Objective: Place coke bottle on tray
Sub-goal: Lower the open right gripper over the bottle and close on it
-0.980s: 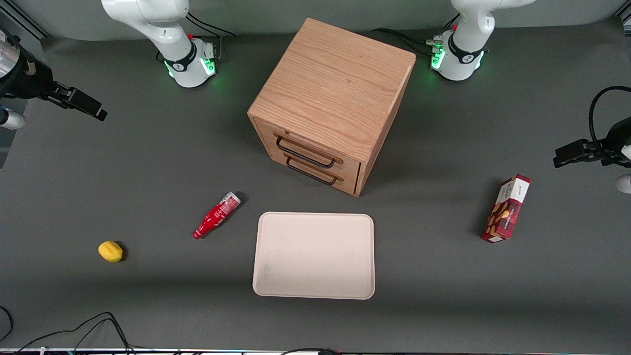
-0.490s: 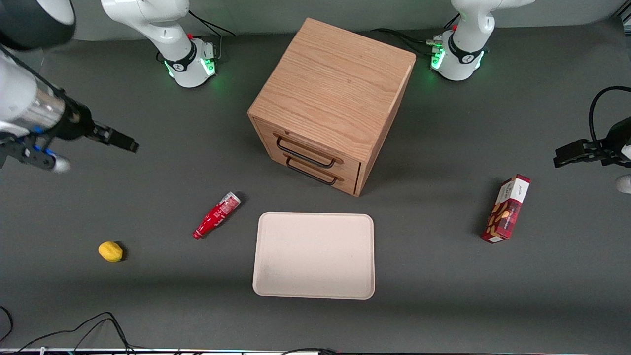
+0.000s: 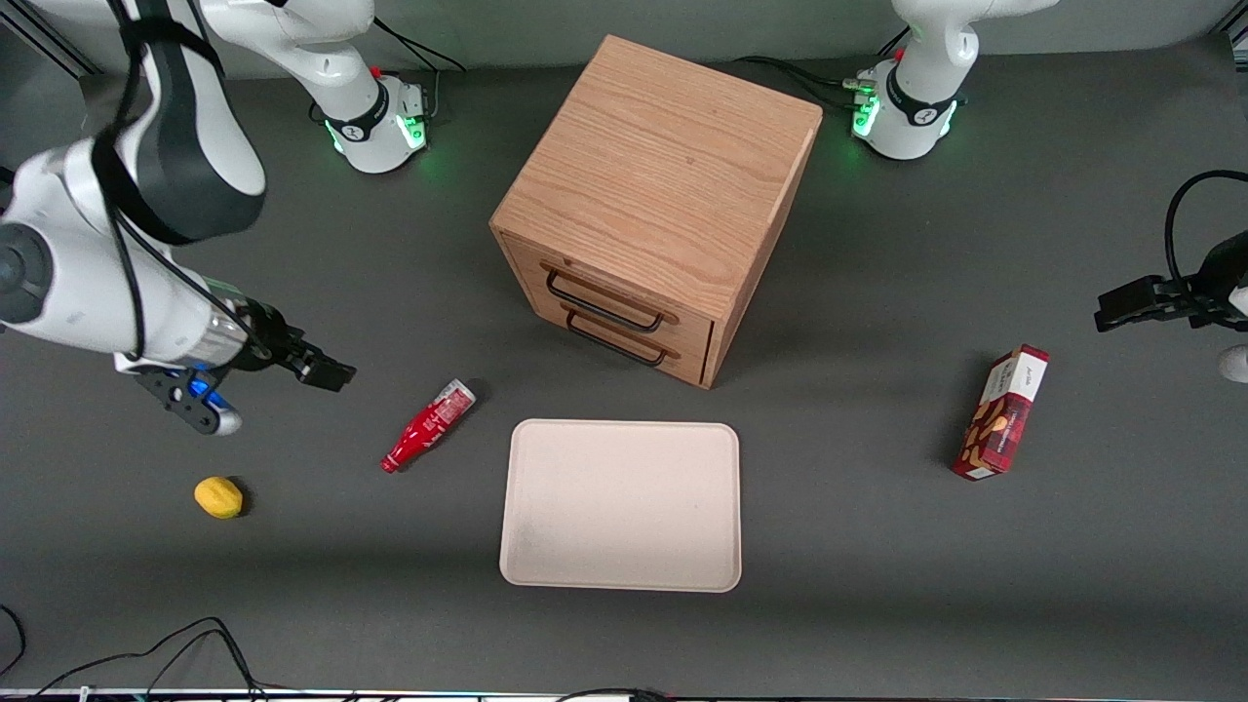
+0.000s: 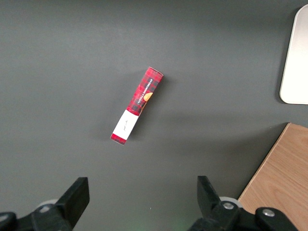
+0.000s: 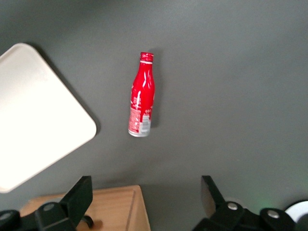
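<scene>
The coke bottle (image 3: 427, 426) is small and red. It lies on its side on the dark table, beside the tray, with its red cap nearer the front camera and its silver base toward the drawer cabinet. The pale beige tray (image 3: 621, 505) lies flat and bare in front of the cabinet. My right gripper (image 3: 327, 372) hangs above the table, apart from the bottle, toward the working arm's end. Its fingers are spread wide and hold nothing. The right wrist view shows the gripper (image 5: 146, 186), the whole bottle (image 5: 142, 96) and a tray corner (image 5: 38, 115).
A wooden two-drawer cabinet (image 3: 655, 200) stands farther from the front camera than the tray. A yellow lemon (image 3: 218, 496) lies toward the working arm's end. A red snack box (image 3: 1003, 412) lies toward the parked arm's end and also shows in the left wrist view (image 4: 137, 106).
My right arm has swung in from the working arm's end of the table, nearer to the front camera and toward the bottle. The bottle and tray have not moved.
</scene>
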Motion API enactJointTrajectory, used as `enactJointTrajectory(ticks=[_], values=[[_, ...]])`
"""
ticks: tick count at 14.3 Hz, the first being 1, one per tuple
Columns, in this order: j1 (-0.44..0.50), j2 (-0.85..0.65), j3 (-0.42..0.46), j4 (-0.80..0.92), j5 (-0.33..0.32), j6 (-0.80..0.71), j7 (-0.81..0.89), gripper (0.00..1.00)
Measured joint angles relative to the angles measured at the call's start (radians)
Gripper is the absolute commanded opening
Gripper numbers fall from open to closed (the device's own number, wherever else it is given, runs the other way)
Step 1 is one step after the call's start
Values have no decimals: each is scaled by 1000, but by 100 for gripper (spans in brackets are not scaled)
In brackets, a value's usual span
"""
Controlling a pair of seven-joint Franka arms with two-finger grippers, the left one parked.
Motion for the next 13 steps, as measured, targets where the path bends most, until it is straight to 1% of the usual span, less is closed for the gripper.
enactJointTrajectory(ticks=[2, 7, 10, 13], values=[[0, 74, 1, -21, 0, 81, 39, 100], [10, 230, 12, -125, -9, 346, 131, 100], [31, 279, 19, -186, -42, 493, 179, 100], [33, 313, 19, -217, -58, 576, 183, 100]])
